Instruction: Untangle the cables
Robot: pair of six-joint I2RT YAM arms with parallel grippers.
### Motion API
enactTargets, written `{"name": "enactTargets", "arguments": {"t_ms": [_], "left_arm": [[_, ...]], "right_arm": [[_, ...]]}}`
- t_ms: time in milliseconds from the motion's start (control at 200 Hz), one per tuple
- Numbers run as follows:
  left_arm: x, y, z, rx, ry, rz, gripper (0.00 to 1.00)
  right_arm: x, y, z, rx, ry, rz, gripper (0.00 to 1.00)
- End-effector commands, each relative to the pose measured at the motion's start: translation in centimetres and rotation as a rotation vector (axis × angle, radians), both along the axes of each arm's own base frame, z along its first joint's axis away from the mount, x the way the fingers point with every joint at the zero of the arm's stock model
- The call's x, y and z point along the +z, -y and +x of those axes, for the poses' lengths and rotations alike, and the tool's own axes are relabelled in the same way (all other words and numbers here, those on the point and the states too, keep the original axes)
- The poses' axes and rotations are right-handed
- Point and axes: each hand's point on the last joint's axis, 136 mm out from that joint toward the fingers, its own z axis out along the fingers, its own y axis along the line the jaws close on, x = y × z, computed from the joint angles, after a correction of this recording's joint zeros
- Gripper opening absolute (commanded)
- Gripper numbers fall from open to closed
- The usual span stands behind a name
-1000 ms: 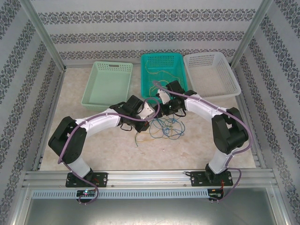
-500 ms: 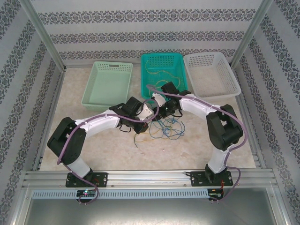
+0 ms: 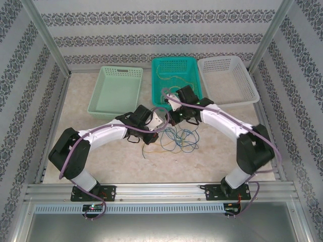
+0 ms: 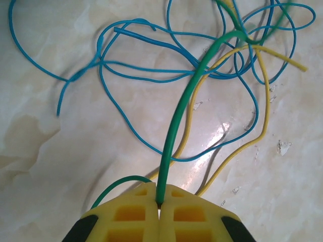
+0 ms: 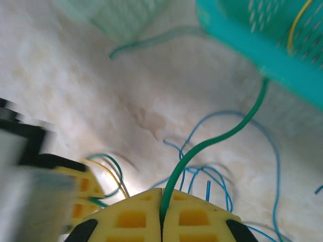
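Observation:
A loose tangle of thin blue, yellow and green cables (image 3: pixel 177 139) lies on the marble table between the two arms. My left gripper (image 4: pixel 159 204) is shut on a green cable (image 4: pixel 176 126), which rises over blue cables (image 4: pixel 131 75) and a yellow cable (image 4: pixel 262 111). My right gripper (image 5: pixel 162 201) is shut on a green cable (image 5: pixel 212 143) that runs up toward the teal basket (image 5: pixel 262 50). In the top view the left gripper (image 3: pixel 162 122) and right gripper (image 3: pixel 173 117) sit close together just behind the tangle. The left gripper's yellow fingers (image 5: pixel 83 186) appear at the left of the right wrist view.
Three baskets stand along the back: a light green basket (image 3: pixel 96 98), the teal basket (image 3: pixel 155 80) with a few more thin cables (image 3: pixel 171 78) inside, and a white basket (image 3: pixel 250 83). Metal frame posts and patterned walls enclose the table.
My right gripper has gone from open to shut on the green cable. The right arm's elbow swung out to the right. The left arm barely shifted.

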Motion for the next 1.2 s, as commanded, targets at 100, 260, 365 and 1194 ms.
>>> {"name": "enactTargets", "arguments": {"t_ms": [100, 260, 365, 1194], "left_arm": [[0.5, -0.1, 0.6, 0.023, 0.033, -0.011, 0.01], [0.0, -0.3, 0.8, 0.035, 0.024, -0.001, 0.02], [-0.2, -0.2, 1.0, 0.042, 0.021, 0.005, 0.1], [17.4, -1.9, 7.2, 0.383, 0.323, -0.479, 1.0]], "right_arm": [[6.5, 2.2, 0.1, -0.1, 0.161, 0.078, 0.0], [10.6, 4.9, 0.2, -0.193, 0.268, 0.152, 0.0], [13.6, 7.3, 0.5, -0.284, 0.32, 0.265, 0.0], [13.9, 9.1, -0.7, -0.304, 0.293, 0.399, 0.0]]}}
